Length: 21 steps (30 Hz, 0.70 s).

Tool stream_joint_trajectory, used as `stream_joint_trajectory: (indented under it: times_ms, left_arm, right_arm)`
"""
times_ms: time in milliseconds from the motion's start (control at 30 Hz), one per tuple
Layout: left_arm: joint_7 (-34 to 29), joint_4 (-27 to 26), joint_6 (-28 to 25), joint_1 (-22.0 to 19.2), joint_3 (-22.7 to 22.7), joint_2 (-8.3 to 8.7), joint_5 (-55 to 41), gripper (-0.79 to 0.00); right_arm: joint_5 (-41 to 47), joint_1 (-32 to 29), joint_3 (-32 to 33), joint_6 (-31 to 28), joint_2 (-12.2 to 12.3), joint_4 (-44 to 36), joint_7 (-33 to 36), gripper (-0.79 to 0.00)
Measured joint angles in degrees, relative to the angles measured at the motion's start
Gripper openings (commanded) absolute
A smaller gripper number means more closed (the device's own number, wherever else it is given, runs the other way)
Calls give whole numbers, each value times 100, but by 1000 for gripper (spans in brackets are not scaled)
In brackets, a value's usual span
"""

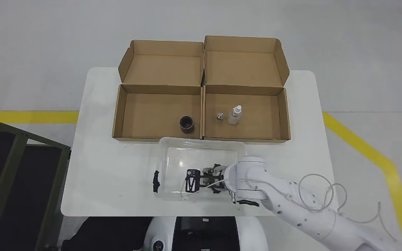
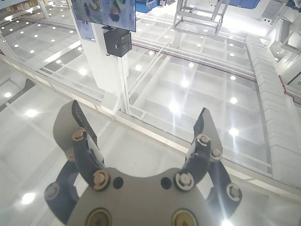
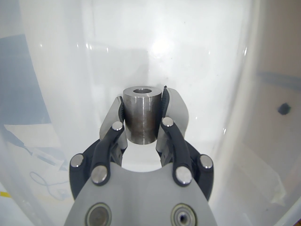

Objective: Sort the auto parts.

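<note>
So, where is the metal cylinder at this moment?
In the right wrist view the cylinder sits clamped in the right gripper. The top view puts both inside the clear bin, just in front of the cardboard boxes.

Right arm (image 1: 286,199) extended, jaws clamped; left jaws spread wide

brushed metal bushing (image 3: 142,116), translucent plastic bin (image 3: 239,36)

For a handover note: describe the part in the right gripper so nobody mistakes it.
On the white table, nearer the robot than the two cardboard boxes, stands a clear plastic bin. Inside it the right gripper clamps a steel bushing: a grey cylinder with a bore, unlike the small black piece by the bin's edge.
</note>
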Motion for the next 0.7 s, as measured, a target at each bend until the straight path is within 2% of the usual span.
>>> stream_joint_trajectory:
  times_ms: [400,700]
  left_arm:
    - [0,0,0,0,0,0,0,0]
    - [0,0,0,0,0,0,0,0]
  right_arm:
    - [-250,-184,353,71,39,-249,-746,-785]
    - [-581,-328,632,172,36,-440,-1931,-785]
